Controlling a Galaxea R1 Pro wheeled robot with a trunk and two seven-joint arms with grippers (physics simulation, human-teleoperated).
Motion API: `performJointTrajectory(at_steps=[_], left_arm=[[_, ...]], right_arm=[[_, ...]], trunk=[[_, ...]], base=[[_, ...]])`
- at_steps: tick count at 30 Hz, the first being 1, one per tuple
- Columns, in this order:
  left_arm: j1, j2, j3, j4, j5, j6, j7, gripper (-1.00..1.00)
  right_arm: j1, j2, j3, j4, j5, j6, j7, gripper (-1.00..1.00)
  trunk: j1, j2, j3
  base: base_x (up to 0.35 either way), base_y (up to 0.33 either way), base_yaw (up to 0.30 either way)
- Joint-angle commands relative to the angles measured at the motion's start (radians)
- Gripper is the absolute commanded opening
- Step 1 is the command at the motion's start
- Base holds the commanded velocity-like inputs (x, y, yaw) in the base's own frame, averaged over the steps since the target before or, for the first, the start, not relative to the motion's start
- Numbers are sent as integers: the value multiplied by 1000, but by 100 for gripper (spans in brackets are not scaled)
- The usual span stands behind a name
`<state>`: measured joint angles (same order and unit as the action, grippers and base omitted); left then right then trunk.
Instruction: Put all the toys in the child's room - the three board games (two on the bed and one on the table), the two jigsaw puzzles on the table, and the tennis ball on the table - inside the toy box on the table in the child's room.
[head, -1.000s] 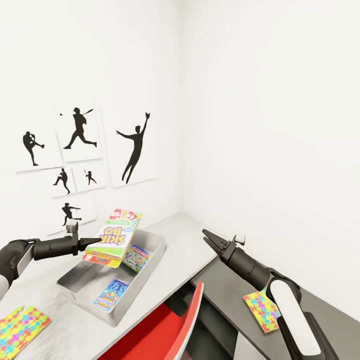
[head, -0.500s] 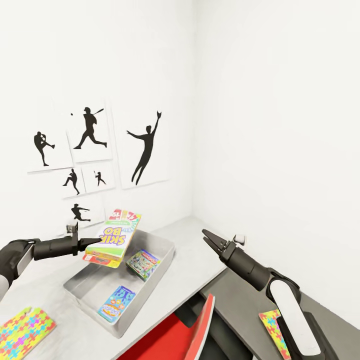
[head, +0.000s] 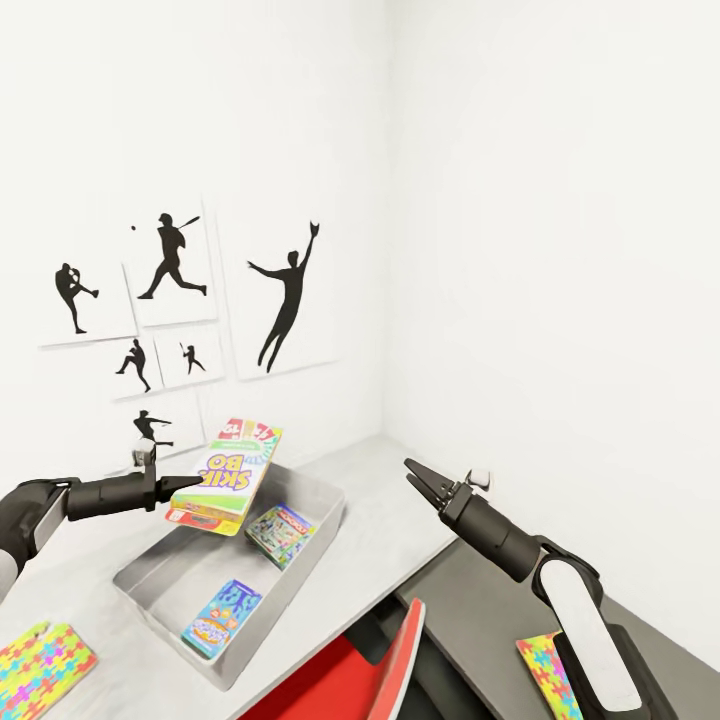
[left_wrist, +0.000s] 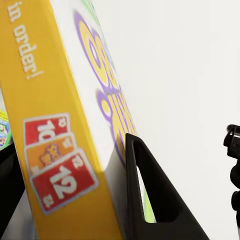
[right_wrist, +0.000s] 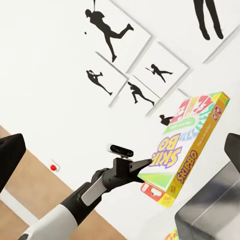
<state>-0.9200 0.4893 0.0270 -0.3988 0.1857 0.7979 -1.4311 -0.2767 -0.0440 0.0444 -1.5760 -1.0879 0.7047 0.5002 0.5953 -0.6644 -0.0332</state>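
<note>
My left gripper (head: 190, 487) is shut on the edge of the yellow-green board game (head: 228, 475) with purple lettering, holding it tilted above the far end of the grey toy box (head: 325, 497). The left wrist view shows a dark finger (left_wrist: 150, 195) pressed on that board game (left_wrist: 60, 125). In the toy box lie a white-red-green board game (head: 280, 533) and a blue one (head: 222, 615). One jigsaw puzzle (head: 40, 665) lies on the table (head: 400, 500) at the near left. My right gripper (head: 415, 478) hangs open and empty over the table's right end. The tennis ball is out of view.
A red chair (head: 340, 670) stands under the table's front edge. A second jigsaw puzzle (head: 550, 675) lies on a dark grey surface at the lower right. White walls meet in a corner behind the table, with baseball silhouette pictures (head: 170, 260) on the left wall.
The head view has shifted, so the toy box and wall pictures sit differently in the picture. Both arms keep their pose, the left still holding the board game.
</note>
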Motion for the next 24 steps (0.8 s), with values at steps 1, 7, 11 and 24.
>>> performJointTrajectory(at_steps=[1, 7, 11, 24], left_arm=[[-1, 0, 1, 0, 1, 10, -3, -100], [-2, 0, 1, 0, 1, 10, -2, -100], [-1, 0, 1, 0, 1, 10, -2, -100], [-1, 0, 0, 0, 1, 10, -3, -100]], right_arm=[[-1, 0, 0, 0, -4, 4, 0, 100], [-1, 0, 0, 1, -4, 4, 0, 100], [-1, 0, 0, 0, -4, 4, 0, 100], [-1, 0, 0, -1, -4, 4, -1, 100]], trunk=[[0, -2, -2], [0, -2, -2], [0, -2, -2], [0, -2, 1]], base=[[20, -23, 0], [106, -8, 0], [130, -1, 0], [9, 0, 88]])
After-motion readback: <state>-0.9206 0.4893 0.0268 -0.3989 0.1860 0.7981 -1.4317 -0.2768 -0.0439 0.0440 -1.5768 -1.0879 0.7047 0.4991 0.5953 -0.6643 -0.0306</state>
